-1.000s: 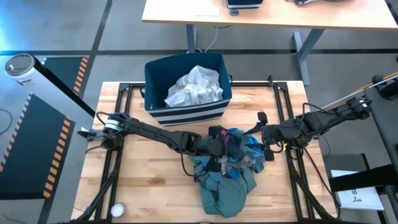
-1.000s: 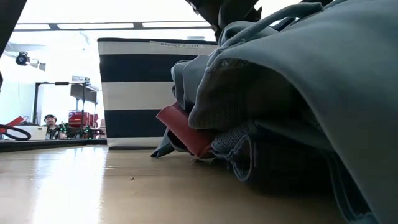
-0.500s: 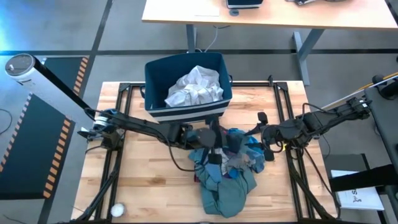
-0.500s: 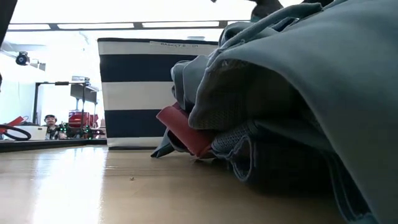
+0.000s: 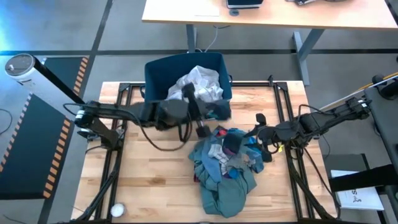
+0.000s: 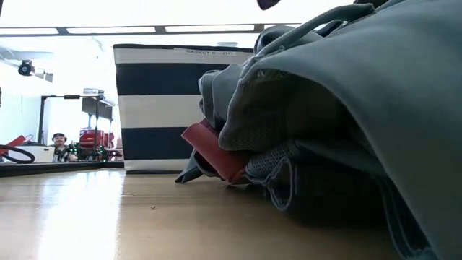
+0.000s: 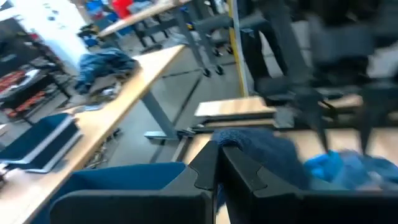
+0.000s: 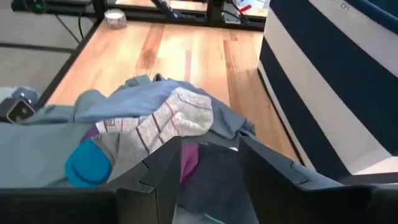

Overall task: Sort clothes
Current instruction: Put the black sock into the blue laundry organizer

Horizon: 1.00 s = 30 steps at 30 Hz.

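A: Where are the clothes?
B: Mid-frame, the pile [image 5: 227,165] on the table [image 5: 149,180]; a white one lies in the bin [image 5: 155,78] above. The left gripper [image 5: 214,111], clamped on a dark piece [image 7: 261,152], hangs at the bin's rim.
A: Risks?
B: It might drop outside the bin. The right gripper [image 8: 208,158], fingers apart, could snag the pile.
A: Writing?
B: A label on the bin, unreadable.

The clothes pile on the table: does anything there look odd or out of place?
Nothing looks damaged. The pile is a loose heap, with the big teal garment trailing toward the table's front edge. The left gripper holds a dark blue piece at the bin.
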Each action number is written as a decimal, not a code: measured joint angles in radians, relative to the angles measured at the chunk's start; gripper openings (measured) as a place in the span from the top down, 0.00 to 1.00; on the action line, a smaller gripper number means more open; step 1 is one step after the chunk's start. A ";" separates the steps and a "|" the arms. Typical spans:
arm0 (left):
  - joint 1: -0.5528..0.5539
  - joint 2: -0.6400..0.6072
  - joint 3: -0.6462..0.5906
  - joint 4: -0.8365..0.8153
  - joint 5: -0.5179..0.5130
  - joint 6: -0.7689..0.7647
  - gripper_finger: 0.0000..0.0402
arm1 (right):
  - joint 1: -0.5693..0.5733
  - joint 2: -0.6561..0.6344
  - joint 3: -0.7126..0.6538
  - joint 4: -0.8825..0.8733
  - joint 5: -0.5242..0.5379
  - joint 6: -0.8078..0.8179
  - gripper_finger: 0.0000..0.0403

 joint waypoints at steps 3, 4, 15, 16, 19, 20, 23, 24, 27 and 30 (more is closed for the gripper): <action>0.046 -0.032 0.000 -0.010 0.001 -0.002 1.00 | 0.001 0.012 0.000 -0.007 0.000 0.002 0.65; 0.061 -0.043 0.000 -0.018 0.001 -0.009 1.00 | 0.001 0.017 0.000 -0.004 0.000 0.006 0.65; 0.174 -0.068 -0.013 -0.229 0.037 -0.109 1.00 | 0.002 0.041 0.000 -0.068 -0.001 0.038 0.69; 0.178 -0.067 -0.023 -0.228 0.036 -0.110 1.00 | 0.002 0.041 0.000 -0.074 -0.001 0.046 0.70; 0.190 -0.067 -0.072 -0.197 0.036 -0.111 1.00 | 0.002 0.040 0.000 -0.086 -0.001 0.059 0.72; 0.196 -0.068 -0.091 -0.187 0.036 -0.111 1.00 | 0.002 0.040 0.000 -0.088 -0.001 0.057 0.72; 0.213 -0.076 -0.156 -0.150 0.037 -0.115 1.00 | 0.002 0.040 0.000 -0.089 -0.001 0.052 0.75; 0.220 -0.081 -0.178 -0.139 0.037 -0.120 1.00 | 0.002 0.040 0.000 -0.089 0.000 0.044 0.77; 0.239 -0.105 -0.242 -0.086 0.067 -0.157 1.00 | 0.002 0.040 0.000 -0.089 0.000 0.005 0.82; 0.247 -0.140 -0.306 -0.012 0.114 -0.162 1.00 | 0.002 0.039 -0.014 -0.088 0.024 -0.028 0.91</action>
